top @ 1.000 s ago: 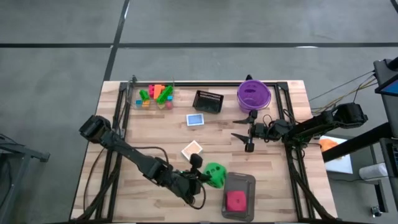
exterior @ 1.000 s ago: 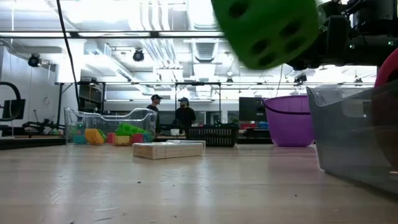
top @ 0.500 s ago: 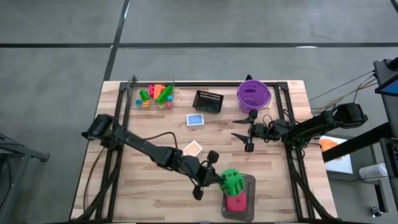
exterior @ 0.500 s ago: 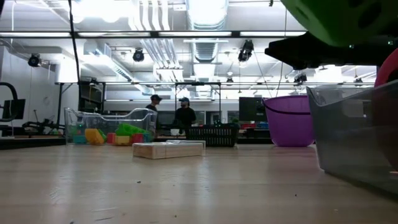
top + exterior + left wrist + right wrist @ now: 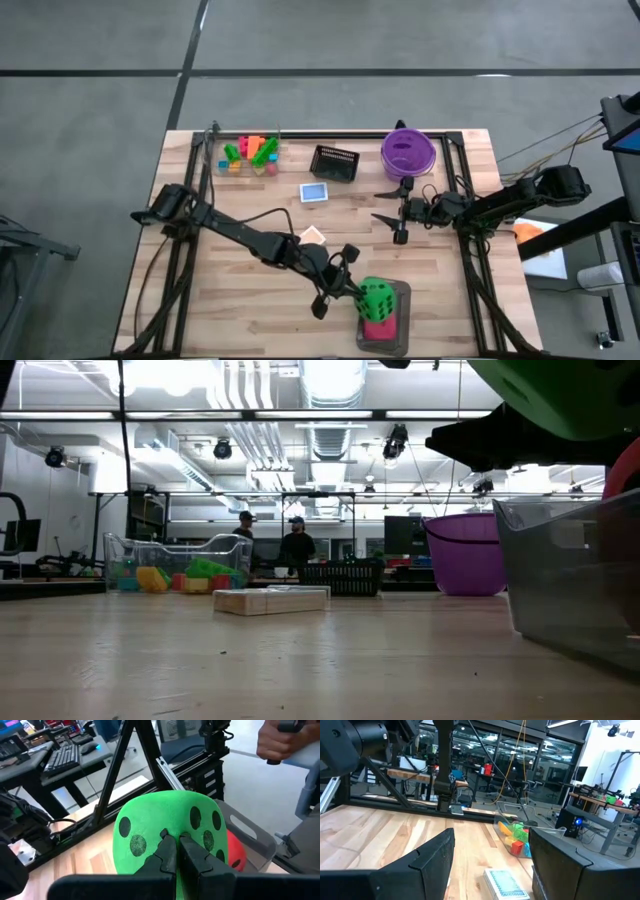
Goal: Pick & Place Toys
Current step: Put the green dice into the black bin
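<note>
Both arms are showing as dark, near-black jointed links with rounded housings at the joints. The left arm (image 5: 250,240) is carrying a thin black cable looping along its links. The right arm (image 5: 500,205) is showing a bulkier dark housing near its base. Each arm is ending in jaws made of two flat, matte black, angular fingers (image 5: 427,862).

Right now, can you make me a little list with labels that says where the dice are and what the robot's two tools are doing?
green die: pinched by the left tool, held over the grey bin
red die: lying inside the grey bin
right tool: open, empty, waiting near the purple bowl
small bricks: in the clear tray at the far left corner
cards: two, flat on the table
</note>
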Robot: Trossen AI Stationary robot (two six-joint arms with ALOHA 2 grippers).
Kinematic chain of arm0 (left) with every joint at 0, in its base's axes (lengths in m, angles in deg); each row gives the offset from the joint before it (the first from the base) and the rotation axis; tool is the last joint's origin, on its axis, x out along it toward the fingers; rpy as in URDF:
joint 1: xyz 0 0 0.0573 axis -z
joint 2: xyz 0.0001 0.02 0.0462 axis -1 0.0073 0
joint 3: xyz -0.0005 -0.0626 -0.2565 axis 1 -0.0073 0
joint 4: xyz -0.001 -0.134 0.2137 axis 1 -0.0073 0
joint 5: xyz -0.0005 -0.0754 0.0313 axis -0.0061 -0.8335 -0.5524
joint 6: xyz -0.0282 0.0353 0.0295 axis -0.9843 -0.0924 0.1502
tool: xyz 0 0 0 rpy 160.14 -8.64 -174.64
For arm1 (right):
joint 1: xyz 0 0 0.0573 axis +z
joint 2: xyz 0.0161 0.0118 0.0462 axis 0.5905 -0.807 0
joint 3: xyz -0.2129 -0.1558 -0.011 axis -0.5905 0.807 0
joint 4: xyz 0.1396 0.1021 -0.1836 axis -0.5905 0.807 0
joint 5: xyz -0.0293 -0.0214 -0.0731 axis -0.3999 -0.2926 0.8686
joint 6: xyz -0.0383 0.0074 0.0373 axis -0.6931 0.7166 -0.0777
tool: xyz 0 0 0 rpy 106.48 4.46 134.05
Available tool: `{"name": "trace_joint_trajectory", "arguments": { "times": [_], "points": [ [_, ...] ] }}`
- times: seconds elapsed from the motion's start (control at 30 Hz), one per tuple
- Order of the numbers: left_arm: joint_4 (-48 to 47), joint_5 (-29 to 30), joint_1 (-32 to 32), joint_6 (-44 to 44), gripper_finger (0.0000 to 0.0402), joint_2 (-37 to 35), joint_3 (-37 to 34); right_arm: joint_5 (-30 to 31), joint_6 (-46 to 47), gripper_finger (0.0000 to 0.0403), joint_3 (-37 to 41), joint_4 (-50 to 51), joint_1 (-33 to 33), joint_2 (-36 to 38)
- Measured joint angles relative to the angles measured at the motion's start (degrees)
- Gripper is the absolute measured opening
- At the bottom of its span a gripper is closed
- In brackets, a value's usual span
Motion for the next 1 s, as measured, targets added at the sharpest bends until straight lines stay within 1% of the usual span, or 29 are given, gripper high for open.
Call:
{"name": "trace_joint_trajectory", "arguments": {
  "times": [0.17, 0.33, 0.5, 1.0],
  "points": [
    [0.3, 0.0, -1.3, 0.0, 0.0001, 0.0, 0.0, 0.0, 0.0, 0.0252, -0.1, 0.0, 0.0, 0.0],
    [2.6, -0.1, -2.0, 0.0, 0.0001, 2.4, 0.1, 0.0, -0.3, 0.0252, -0.4, 0.0, 0.0, 0.0],
    [3.4, -1.7, -2.4, 0.0, 0.0001, 4.2, 0.1, 0.0, -0.3, 0.0252, -0.4, 0.3, 0.0, 0.0],
    [2.3, -1.5, -3.2, -0.1, 0.0000, 4.3, 0.1, 0.0, -0.4, 0.0252, -0.4, 0.2, -0.1, 0.0]
  ]
}}
